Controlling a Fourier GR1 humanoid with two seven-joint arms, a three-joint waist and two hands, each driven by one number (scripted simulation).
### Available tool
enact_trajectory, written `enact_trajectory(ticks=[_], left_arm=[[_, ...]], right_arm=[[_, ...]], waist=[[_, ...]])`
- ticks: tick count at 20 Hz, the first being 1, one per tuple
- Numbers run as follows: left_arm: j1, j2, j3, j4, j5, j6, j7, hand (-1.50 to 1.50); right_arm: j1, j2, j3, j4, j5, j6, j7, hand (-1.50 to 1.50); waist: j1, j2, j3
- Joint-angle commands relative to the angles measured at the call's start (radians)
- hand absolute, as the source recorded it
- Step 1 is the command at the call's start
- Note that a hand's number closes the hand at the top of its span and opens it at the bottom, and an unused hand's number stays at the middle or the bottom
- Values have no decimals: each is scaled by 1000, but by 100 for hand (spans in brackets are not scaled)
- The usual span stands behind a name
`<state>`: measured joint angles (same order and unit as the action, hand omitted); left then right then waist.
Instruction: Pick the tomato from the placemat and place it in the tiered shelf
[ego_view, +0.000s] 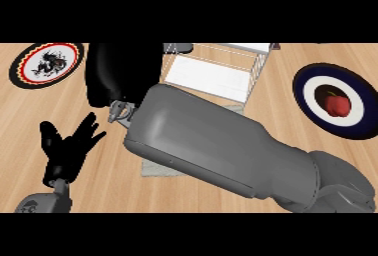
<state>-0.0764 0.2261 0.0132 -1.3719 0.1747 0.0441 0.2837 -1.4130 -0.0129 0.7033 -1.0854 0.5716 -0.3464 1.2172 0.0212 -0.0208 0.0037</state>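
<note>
Nearest, the right forearm (221, 145) fills the middle of the head view, a large grey casing running from the lower right up toward the centre. Its black hand (111, 75) is seen only as a dark mass at upper left of the forearm; whether those fingers are apart or together cannot be told. Left hand (65, 147) sits at the lower left over bare wood, fingers straight and spread, holding nothing. A grey mat (159, 170) shows partly from under the forearm. Further back, the white tiered shelf (214, 72) stands at top centre, its wire frame and pale panel visible, the near part hidden by the forearm. The tomato (338, 105), red, lies at the centre of a round dark-blue placemat (310, 85) with a white ring, at the right, well apart from both hands and from the shelf. A round black-rimmed plate (46, 64) with a dark figure on white lies at far left on the wooden tabletop (111, 195).
</note>
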Motion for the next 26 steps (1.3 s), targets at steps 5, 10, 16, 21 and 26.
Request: enact_trajectory(ticks=[5, 10, 16, 21, 26], left_arm=[[60, 1, 17, 47, 5, -20, -41, 0], [45, -10, 7, 38, -7, -4, -22, 0], [30, 12, 25, 4, 19, -17, 46, 0], [23, -20, 18, 55, -9, -7, -34, 0], [69, 18, 32, 41, 12, -60, -30, 0]], right_arm=[[-236, -27, -188, 95, 56, 114, 234, 150], [-285, -70, -278, 165, 77, 119, 200, 150], [-327, -161, -380, 258, 73, 166, 75, 150], [-325, -162, -431, 321, 67, 181, 3, 150], [-292, -216, -482, 419, 13, 240, -159, 150]], waist=[[-24, 9, -6], [-29, 13, -5], [-19, 17, -4], [-19, 20, -5], [-9, 24, -5]])
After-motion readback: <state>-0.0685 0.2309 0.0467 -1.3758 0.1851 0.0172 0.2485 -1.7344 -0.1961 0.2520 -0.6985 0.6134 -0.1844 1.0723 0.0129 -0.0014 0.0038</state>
